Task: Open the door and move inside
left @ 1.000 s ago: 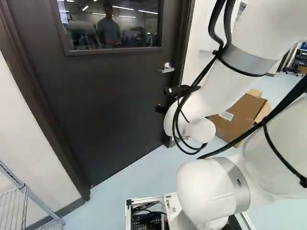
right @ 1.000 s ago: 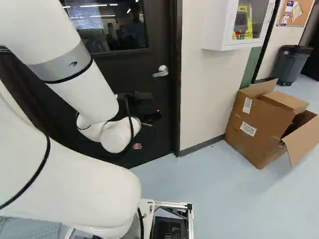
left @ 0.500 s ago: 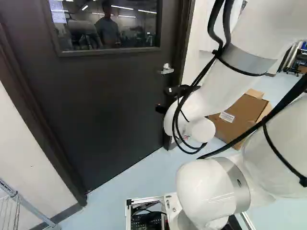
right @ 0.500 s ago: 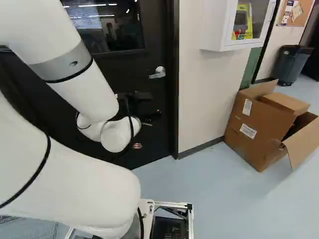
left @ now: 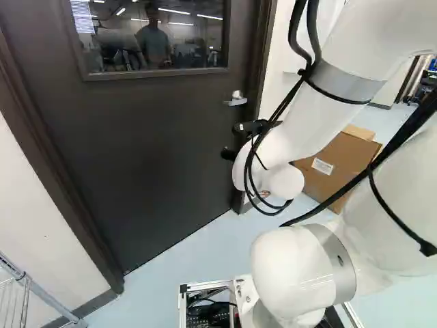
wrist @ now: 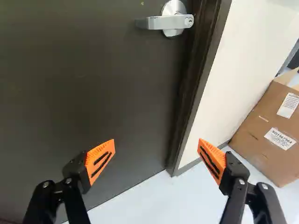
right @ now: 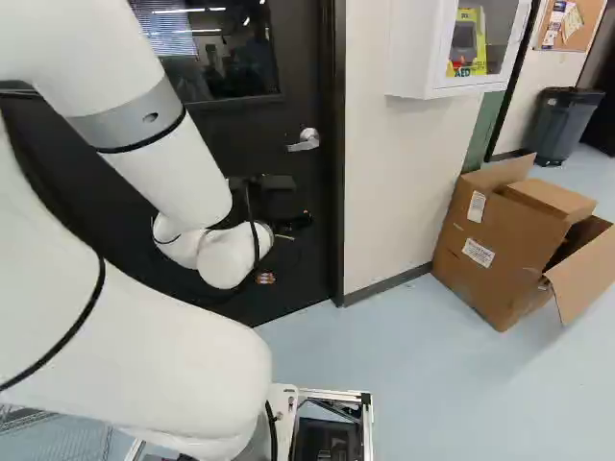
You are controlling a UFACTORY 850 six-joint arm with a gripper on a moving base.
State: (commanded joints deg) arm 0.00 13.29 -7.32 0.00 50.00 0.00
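From my right base camera: dark door (right: 288, 259) closed in its frame (right: 337, 192), lever handle (right: 305, 141) silver, window (right: 216, 58) above and left of it, reflecting ceiling lights. My white arm (right: 159, 158) crosses in front; I make out the black tool (right: 294, 202) below the handle, dark on dark. Right of the frame, pale wall (right: 394, 182) with white defibrillator cabinet (right: 408, 72). Cardboard box (right: 480, 254) on blue-grey floor (right: 423, 375), flaps open, two white labels. Behind it, grey trash can (right: 562, 130); above that, corkboard (right: 582, 29) with papers.

The pale blue floor (right: 404, 384) bears a cardboard box (right: 490, 259), a dark bin (right: 565, 125) and, apparently, a wire rack (left: 49, 296).
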